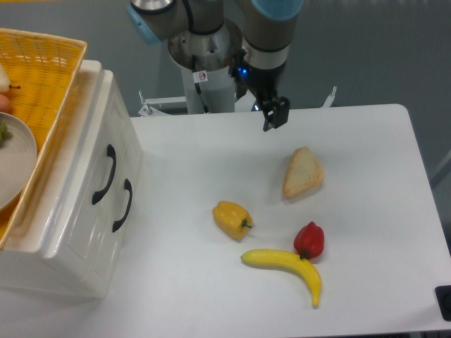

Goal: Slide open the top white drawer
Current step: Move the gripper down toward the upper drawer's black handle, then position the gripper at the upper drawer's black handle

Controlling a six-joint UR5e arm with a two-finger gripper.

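The top white drawer [95, 151] is the upper of two in the glossy white cabinet at the left, and it is closed. Its curved black handle [104, 174] sits just above and left of the lower drawer's handle [123, 205]. My gripper [275, 117] hangs over the far middle of the table, well to the right of the cabinet and touching nothing. Its dark fingers are wide open and hold nothing.
A yellow wicker basket [49, 63] with a plate sits on top of the cabinet. On the table [366, 169] lie a bread slice [303, 172], a yellow pepper [231, 218], a red pepper [309, 239] and a banana [285, 266]. The arm's base [208, 77] stands behind the table.
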